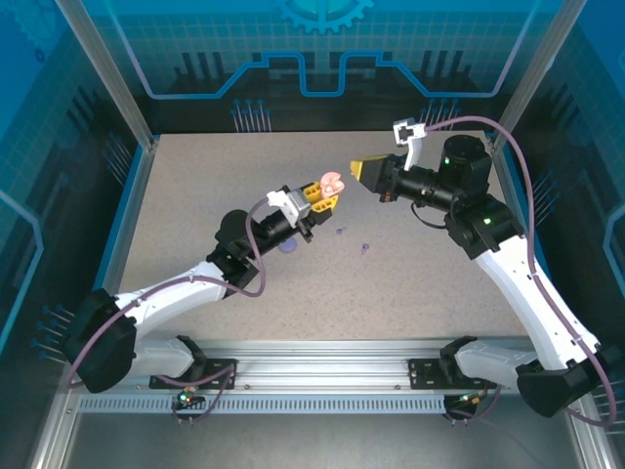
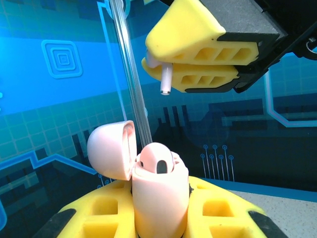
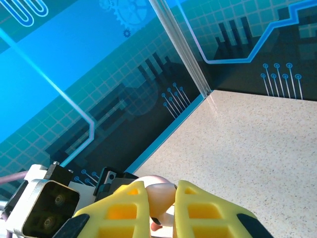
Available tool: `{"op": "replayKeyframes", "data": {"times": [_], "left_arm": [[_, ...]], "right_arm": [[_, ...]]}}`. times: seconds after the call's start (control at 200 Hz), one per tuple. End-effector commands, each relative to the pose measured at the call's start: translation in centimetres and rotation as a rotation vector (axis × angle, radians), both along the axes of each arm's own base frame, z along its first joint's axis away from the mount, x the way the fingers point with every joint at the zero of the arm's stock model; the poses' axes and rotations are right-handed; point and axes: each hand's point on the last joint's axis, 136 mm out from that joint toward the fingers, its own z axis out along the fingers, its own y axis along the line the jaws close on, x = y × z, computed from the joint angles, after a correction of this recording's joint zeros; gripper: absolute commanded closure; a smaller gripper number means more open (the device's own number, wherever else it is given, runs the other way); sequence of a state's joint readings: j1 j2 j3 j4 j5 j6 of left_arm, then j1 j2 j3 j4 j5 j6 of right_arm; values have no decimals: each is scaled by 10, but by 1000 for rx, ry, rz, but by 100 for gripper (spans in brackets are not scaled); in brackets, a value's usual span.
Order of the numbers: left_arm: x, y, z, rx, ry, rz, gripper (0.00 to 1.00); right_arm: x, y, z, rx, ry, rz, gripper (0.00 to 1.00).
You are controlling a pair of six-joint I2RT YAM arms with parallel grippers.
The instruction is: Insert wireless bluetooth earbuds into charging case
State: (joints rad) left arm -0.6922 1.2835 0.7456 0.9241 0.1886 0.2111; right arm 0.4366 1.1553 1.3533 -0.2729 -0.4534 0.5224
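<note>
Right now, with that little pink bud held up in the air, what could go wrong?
1. The right gripper pinches the pink earbud by its head, stem sticking out; it might slip and drop.
2. The pink case in the left gripper already has one bud seated beside its open lid; a crooked approach could bump either.

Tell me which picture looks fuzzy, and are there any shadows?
Top external: evenly lit and sharp, only faint shadows on the table. Left wrist: the case is sharp, the left fingers at the bottom fuzzier. Right wrist: the table is crisp, the right fingers up close fuzzy.
</note>
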Motion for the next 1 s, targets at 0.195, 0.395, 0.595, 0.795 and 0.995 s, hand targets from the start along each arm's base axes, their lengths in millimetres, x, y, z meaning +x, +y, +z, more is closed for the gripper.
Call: {"op": "replayKeyframes", "data": {"times": [0.195,0.395,0.595,0.795,0.995], "left_arm": [[-7,-4,23,-38,-58,-27,100],[-7,-4,24,-37,-61,-24,100],[-6,-4,24,-36,-63,-22,100],[-6,-4,23,-33,-60,-22,100],[-5,-4,21,-30,-59,-19,100]], "right_arm": [[-2,22,-17,-16,15,70,87],[-1,26,-33,-30,51,79,87],[-1,31,-44,-39,80,91,88],[-8,33,-43,-46,74,112,88],[-18,32,-40,-77,31,134,88]]}}
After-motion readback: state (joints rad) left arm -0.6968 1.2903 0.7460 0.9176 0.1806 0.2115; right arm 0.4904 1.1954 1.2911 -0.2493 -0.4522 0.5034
